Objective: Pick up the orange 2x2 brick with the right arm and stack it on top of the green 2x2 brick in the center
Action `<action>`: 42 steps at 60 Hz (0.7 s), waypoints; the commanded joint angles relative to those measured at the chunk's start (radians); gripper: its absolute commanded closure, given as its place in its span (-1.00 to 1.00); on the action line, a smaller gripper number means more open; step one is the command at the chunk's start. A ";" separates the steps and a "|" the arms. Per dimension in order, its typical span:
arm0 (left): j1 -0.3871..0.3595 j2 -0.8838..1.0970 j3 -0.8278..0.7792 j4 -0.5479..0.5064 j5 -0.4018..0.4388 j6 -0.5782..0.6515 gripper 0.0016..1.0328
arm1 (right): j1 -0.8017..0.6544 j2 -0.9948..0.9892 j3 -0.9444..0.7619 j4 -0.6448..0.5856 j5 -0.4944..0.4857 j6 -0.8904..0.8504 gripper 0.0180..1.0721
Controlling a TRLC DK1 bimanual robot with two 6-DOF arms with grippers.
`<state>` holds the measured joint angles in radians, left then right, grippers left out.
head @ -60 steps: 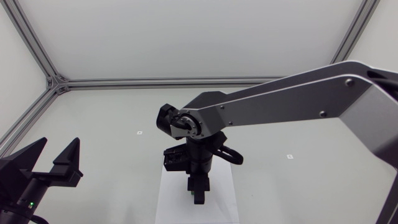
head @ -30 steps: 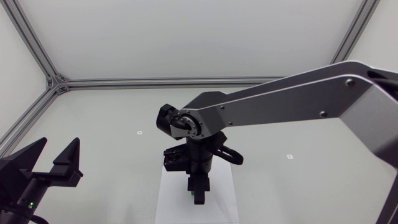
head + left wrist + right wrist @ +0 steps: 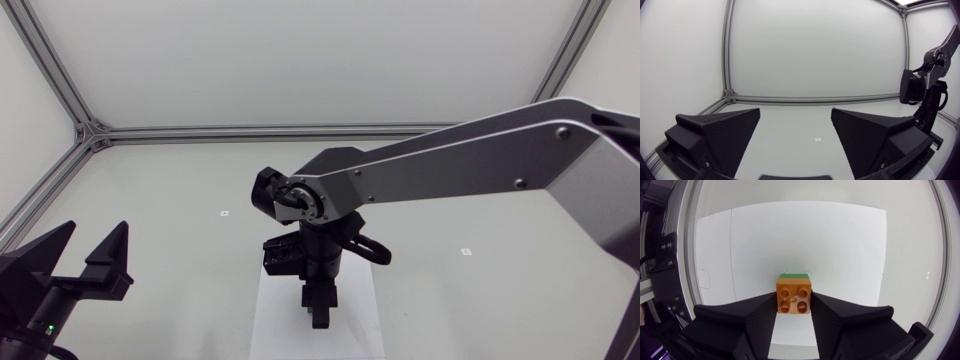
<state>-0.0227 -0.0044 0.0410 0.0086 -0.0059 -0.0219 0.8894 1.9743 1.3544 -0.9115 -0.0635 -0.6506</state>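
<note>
Plainly the right arm (image 3: pixel 480 150) is the one over the white sheet (image 3: pixel 790 235) at mid-surface. Its fingers (image 3: pixel 757 315) are clamped on the orange brick (image 3: pixel 794 299), which hides the green brick (image 3: pixel 795 274) except an edge just ahead. The left fingers (image 3: pixel 720 132) stand apart, off to the left.

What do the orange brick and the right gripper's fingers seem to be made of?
The orange brick looks like moulded plastic, smooth with a slight sheen, judging by its round studs and crisp edges. The right gripper's fingers are matte black with a fine grainy texture, perhaps plastic or rubbery padding.
</note>
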 commanded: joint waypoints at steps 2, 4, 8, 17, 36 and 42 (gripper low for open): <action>0.003 -0.008 -0.041 -0.015 0.004 0.013 -0.92 | 0.013 -0.008 -0.034 0.011 -0.006 0.006 0.19; 0.003 -0.008 -0.041 -0.015 0.004 0.013 -0.92 | 0.014 -0.008 -0.034 0.011 -0.006 0.006 0.19; 0.003 -0.008 -0.041 -0.015 0.004 0.013 -0.92 | 0.016 -0.011 -0.031 0.011 -0.007 0.008 0.19; 0.003 -0.008 -0.041 -0.015 0.006 0.013 -0.92 | 0.017 -0.019 -0.026 0.014 -0.010 0.008 0.19; 0.003 -0.008 -0.041 -0.015 0.004 0.013 -0.92 | 0.008 -0.020 -0.032 0.020 -0.009 0.002 0.19; 0.003 -0.008 -0.041 -0.015 0.004 0.013 -0.92 | 0.003 -0.019 -0.034 0.017 -0.007 -0.003 0.19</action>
<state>-0.0223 -0.0044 0.0410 0.0086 -0.0059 -0.0223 0.9001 1.9694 1.3514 -0.8898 -0.0673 -0.6514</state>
